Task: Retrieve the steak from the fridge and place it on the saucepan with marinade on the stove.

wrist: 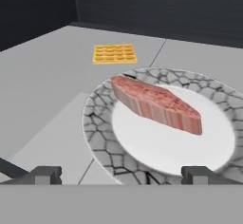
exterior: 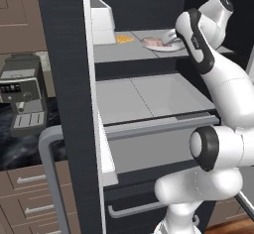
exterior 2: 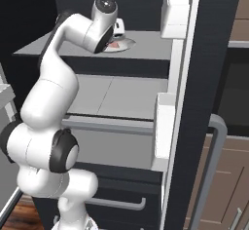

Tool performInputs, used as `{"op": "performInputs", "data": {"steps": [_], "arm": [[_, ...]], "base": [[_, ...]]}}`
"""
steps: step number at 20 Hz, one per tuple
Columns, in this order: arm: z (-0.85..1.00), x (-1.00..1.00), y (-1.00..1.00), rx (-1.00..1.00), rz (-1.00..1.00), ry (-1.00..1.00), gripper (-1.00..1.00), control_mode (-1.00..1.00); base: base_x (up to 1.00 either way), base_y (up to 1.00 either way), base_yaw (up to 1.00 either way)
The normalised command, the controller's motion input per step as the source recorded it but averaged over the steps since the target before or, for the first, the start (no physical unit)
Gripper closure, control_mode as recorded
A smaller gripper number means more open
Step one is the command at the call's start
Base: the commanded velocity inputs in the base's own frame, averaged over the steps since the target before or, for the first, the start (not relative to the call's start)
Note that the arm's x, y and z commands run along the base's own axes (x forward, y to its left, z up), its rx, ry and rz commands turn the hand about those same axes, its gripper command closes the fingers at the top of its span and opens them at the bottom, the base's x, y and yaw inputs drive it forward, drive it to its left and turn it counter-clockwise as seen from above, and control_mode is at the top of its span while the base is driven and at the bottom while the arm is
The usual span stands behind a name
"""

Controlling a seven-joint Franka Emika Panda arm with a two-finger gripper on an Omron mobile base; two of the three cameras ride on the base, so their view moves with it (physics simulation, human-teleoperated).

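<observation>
Pinkish-red, the steak (wrist: 156, 105) lies on its plate (wrist: 102, 137) on the fridge's (exterior: 69, 79) upper shelf, straight ahead of your gripper (wrist: 121, 174), whose jaws stand wide apart with nothing between them. Its long axis runs diagonally across the hand view, upper left to lower right, so you likely need some wrist roll. A waffle (wrist: 114, 53) sits beyond, well apart; bare shelf surrounds the plate.

We note brown wooden cabinets (exterior: 17, 15) above, a grey coffee machine (exterior: 22, 96) on a dark marbled counter (exterior: 20, 151), brown drawers (exterior: 30, 198) beneath, wooden floor (exterior 2: 19, 217).
</observation>
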Motion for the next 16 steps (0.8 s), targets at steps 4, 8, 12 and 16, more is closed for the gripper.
{"op": "performInputs", "data": {"steps": [4,8,12,16], "arm": [[0.0,0.21,-0.18,0.0,0.03,0.0,-1.0,-1.0],[0.0,0.29,-0.09,0.0,0.03,0.0,-1.0,-1.0],[-0.01,0.34,-0.04,0.0,0.03,0.0,-1.0,-1.0],[-0.02,0.34,-0.05,0.0,0.04,0.0,-1.0,-1.0]], "base": [[0.0,0.0,0.0],[0.0,0.0,0.0],[0.0,0.0,0.0],[0.0,0.0,0.0]]}}
